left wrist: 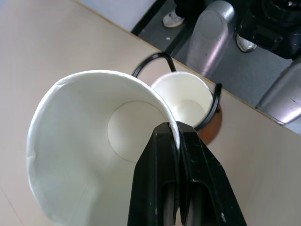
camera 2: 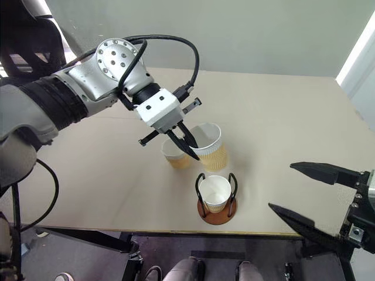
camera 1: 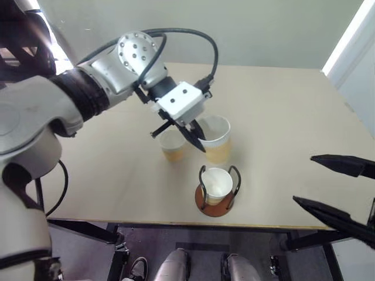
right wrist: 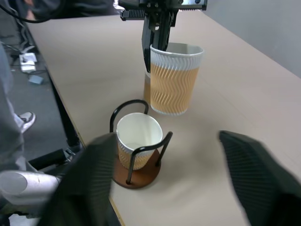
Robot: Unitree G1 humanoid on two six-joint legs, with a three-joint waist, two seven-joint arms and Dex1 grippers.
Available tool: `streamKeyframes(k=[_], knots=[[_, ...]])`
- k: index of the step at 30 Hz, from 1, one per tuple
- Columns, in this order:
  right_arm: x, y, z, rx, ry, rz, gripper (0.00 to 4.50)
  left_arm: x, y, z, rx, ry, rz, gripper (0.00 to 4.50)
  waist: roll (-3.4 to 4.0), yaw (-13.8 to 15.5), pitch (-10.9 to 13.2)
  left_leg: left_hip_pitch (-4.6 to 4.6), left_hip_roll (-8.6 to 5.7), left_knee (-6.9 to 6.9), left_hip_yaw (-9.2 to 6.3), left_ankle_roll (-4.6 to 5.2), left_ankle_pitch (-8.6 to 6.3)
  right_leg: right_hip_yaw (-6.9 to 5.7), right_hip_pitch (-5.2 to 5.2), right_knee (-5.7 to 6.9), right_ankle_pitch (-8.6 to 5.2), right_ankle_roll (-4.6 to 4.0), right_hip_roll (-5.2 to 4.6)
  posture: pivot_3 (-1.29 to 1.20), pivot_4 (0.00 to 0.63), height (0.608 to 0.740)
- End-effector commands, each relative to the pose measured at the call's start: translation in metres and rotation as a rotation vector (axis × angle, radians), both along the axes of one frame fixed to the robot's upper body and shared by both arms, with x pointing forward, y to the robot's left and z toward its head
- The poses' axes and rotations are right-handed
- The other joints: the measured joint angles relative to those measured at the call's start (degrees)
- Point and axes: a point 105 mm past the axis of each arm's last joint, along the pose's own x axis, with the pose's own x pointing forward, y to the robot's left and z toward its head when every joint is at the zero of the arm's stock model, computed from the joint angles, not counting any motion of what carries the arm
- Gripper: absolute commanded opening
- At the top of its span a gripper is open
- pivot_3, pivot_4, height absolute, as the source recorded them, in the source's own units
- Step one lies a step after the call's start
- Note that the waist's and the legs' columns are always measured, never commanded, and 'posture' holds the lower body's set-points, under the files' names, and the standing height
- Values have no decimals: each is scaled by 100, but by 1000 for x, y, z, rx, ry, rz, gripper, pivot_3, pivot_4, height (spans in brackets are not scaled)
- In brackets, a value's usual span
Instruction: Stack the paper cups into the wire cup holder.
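Left eye view: your left gripper (camera 1: 198, 139) is pinching a paper cup's rim (camera 1: 215, 130), lifting it near the wire cup holder (camera 1: 217, 206), which is holding another cup (camera 1: 216, 182). Right wrist view: your right gripper (right wrist: 181, 183) is gaping wide, empty.
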Motion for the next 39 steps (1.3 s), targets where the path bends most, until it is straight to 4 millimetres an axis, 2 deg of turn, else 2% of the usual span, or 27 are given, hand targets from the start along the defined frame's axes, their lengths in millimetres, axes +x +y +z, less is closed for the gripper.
streamKeyframes(k=[1,5,11,15,25,39], knots=[[-8,1,8,11,-55,-25,4452,-6,-7,14,-9,-42,-60,0,-1,7,1,4,-1,-1,4,3,-2,-1,1,1,-1,0,1,0,150,740],[-13,0,6,-2,-56,-61,4452,-10,-12,14,1,-52,-101,0,-3,5,2,19,2,2,13,45,-30,0,11,5,-2,-2,-1,0,150,740],[-17,-3,7,-13,-67,-105,4452,-13,-7,5,91,-80,-141,0,-9,-2,6,57,1,6,31,15,-55,6,43,8,-6,-10,-9,0,150,740],[-18,-2,9,-13,-72,-115,4452,-15,-9,-3,138,-83,-178,0,-17,-1,10,72,-2,11,46,20,-54,5,59,9,-38,-55,-17,0,150,740],[-15,1,12,-11,-76,-119,4452,-13,-21,-17,162,-46,-198,0,-23,3,13,70,-3,65,54,34,-62,4,80,21,-33,-44,-23,0,150,740],[-14,-1,14,-14,-88,-141,4452,-12,-17,-31,212,-13,-198,0,-23,3,13,70,-4,86,55,41,-72,4,88,21,-31,-38,-23,0,150,740]])
